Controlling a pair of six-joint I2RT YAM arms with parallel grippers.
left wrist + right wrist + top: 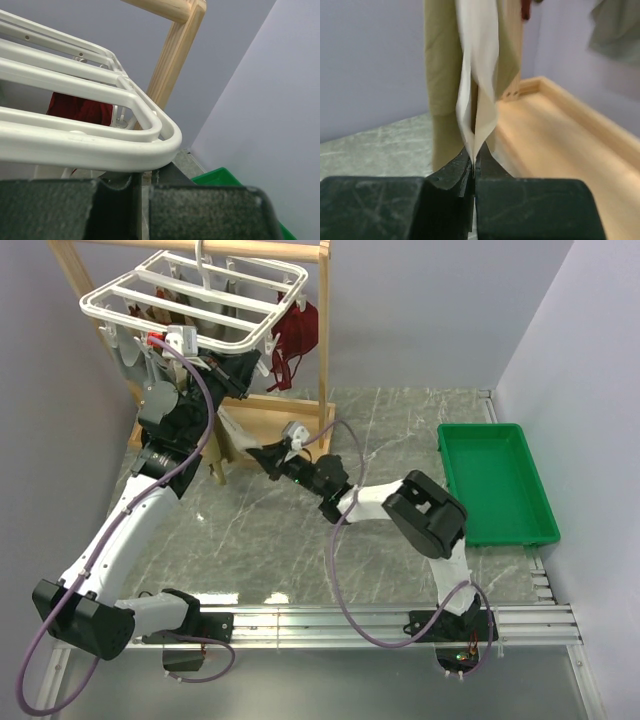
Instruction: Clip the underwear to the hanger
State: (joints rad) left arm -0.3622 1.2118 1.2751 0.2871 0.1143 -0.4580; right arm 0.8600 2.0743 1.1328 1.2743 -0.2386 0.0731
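Note:
The white hanger hangs from the wooden stand at the top left, and its rim fills the left wrist view. My left gripper is raised just under the rack's near right corner. Its jaws stand shut, and nothing shows between them. The tan underwear hangs down in front of the stand, its pale inner side turned to the right wrist camera. My right gripper is shut on the underwear's lower pale edge. In the top view it holds the cloth below the rack.
A dark red garment and a grey garment hang from the rack. The wooden stand has its base board right behind the cloth. A green tray sits at the right, by the wall.

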